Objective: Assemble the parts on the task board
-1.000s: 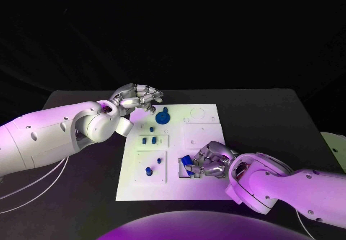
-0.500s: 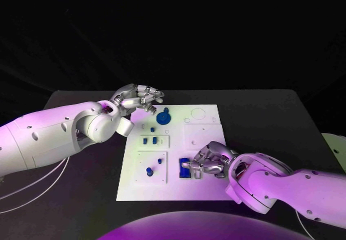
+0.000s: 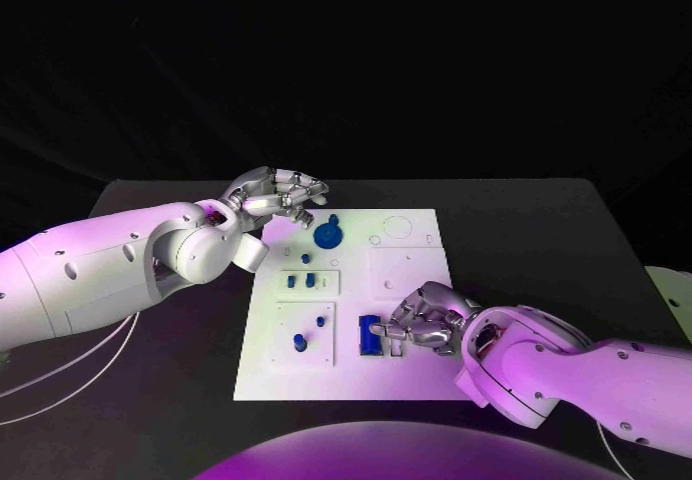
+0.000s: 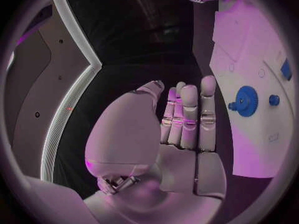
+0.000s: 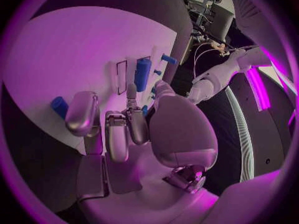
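Head view, near edge first: our right hand [image 3: 423, 322] low over board [image 3: 411, 385], fingers curled beside blue block [image 3: 371, 334]; whether they touch it, we cannot tell. Block lies in slot on board's near half. Small blue pegs [image 3: 300, 342] just left of it. Further out, blue gear [image 3: 327, 237] on board. Beyond, our left hand [image 3: 274, 195] off board's far corner, fingers curled, holding nothing.

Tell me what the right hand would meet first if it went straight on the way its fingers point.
Most likely the long blue part lying in the board slot just ahead of the right hand; in the right wrist view a fingertip sits close by it. Whether they already touch is unclear.
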You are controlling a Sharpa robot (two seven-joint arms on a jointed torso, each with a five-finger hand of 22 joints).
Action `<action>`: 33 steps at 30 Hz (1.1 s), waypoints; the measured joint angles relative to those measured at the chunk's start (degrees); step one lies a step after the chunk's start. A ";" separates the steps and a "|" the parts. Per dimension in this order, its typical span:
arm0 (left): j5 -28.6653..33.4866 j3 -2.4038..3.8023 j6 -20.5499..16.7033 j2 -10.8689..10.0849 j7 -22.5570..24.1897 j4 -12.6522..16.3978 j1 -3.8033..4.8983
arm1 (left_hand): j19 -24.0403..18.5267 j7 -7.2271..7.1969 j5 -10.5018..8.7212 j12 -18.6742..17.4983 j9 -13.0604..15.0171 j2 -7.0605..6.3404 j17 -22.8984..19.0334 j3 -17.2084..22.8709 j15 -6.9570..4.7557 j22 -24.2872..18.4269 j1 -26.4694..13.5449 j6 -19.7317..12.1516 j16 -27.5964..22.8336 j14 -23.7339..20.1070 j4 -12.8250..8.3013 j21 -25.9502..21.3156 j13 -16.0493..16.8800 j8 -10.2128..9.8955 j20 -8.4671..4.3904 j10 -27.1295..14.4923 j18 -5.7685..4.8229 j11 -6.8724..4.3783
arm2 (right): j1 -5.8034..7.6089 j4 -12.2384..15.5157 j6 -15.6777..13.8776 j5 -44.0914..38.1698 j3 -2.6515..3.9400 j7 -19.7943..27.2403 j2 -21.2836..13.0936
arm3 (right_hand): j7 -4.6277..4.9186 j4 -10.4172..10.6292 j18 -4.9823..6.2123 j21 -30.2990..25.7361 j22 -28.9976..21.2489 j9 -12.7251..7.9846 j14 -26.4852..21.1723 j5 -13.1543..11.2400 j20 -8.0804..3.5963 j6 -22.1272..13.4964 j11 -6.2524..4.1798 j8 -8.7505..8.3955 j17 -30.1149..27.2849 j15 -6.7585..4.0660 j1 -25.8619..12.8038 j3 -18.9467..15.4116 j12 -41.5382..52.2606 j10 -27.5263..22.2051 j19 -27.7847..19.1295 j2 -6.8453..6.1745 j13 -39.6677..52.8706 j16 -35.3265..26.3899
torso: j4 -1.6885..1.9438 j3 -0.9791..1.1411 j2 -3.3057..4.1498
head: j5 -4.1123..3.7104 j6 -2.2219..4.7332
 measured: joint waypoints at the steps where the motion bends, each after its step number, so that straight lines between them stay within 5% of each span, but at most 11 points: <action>1: 0.00 0.00 0.00 -0.01 0.00 0.00 0.00 | 0.00 0.00 0.00 0.00 0.00 0.00 0.00 0.00 0.00 0.00 0.00 0.00 0.00 0.00 0.00 0.00 0.00 0.00 0.00 0.00 0.00 0.00 | 0.00 0.20 0.05 -0.04 0.00 0.27 -0.28 | 0.00 -0.36 0.00 0.00 0.00 0.09 0.00 0.50 0.00 0.00 0.00 0.00 0.00 0.00 1.78 0.39 0.05 0.00 0.00 0.00 0.00 0.00 | 0.00 0.00 -0.01 | 0.01 0.00; 6: 0.00 0.00 -0.01 -0.08 -0.01 0.01 0.00 | 0.00 0.00 0.00 0.00 -0.01 0.00 0.00 0.00 0.00 0.00 0.00 0.00 0.00 0.00 0.00 0.00 0.00 0.00 0.00 0.00 0.00 0.00 | 0.03 1.15 1.13 -0.52 0.00 2.59 -1.43 | -1.33 -1.01 0.00 0.00 -0.01 1.55 0.01 1.52 -0.32 1.33 -0.73 0.79 0.03 -0.62 9.67 2.93 1.14 0.73 0.28 -0.42 0.02 0.23 | -0.01 -0.01 -0.01 | 0.03 -0.05; 10: 0.00 0.00 -0.02 -0.10 0.00 0.06 0.00 | 0.00 0.00 0.00 0.00 0.05 0.00 -0.07 0.00 0.00 0.00 0.00 0.00 0.00 0.00 0.00 -0.35 0.00 0.00 0.00 -0.21 0.00 0.21 | 0.03 1.52 2.14 -1.82 0.00 4.24 -2.89 | -1.33 -0.61 0.00 0.00 -0.01 2.10 0.01 1.52 -0.53 1.33 -0.73 0.79 0.05 -0.62 11.66 3.60 1.14 0.73 0.10 -0.92 0.02 0.23 | -0.04 -0.01 -0.02 | 0.08 -0.23; 23: 0.00 -0.03 -0.16 -0.65 0.58 0.45 -0.03 | 0.00 0.00 0.00 0.00 0.07 0.00 -0.07 0.00 0.00 0.00 0.00 0.00 0.00 0.00 0.00 -0.35 0.00 0.00 0.00 -0.21 0.00 0.21 | 2.37 2.83 2.28 -5.71 0.03 7.24 -11.77 | -0.32 -0.10 0.00 -0.44 -0.02 1.38 0.01 1.87 -0.53 -0.54 -0.51 -0.58 0.04 -0.62 11.73 4.11 0.79 0.51 0.10 -0.99 0.04 0.23 | -0.01 -0.02 -0.14 | -0.58 -0.75; 33: 0.01 -0.26 -0.21 -0.59 1.12 0.62 -0.31 | 0.00 0.00 0.00 0.00 0.08 0.00 -0.06 0.03 0.00 0.00 0.00 0.00 0.00 0.00 -0.03 -0.35 0.00 0.00 0.00 -0.21 0.00 0.21 | 1.78 2.48 3.35 -8.13 -0.20 7.11 -15.31 | 0.09 0.12 0.00 -0.44 -0.02 -0.05 0.03 2.19 -0.52 -0.94 -0.31 -2.00 0.03 -0.59 11.72 4.64 0.52 0.31 0.10 -1.00 0.04 0.22 | -0.07 -0.07 -0.46 | -1.29 -0.79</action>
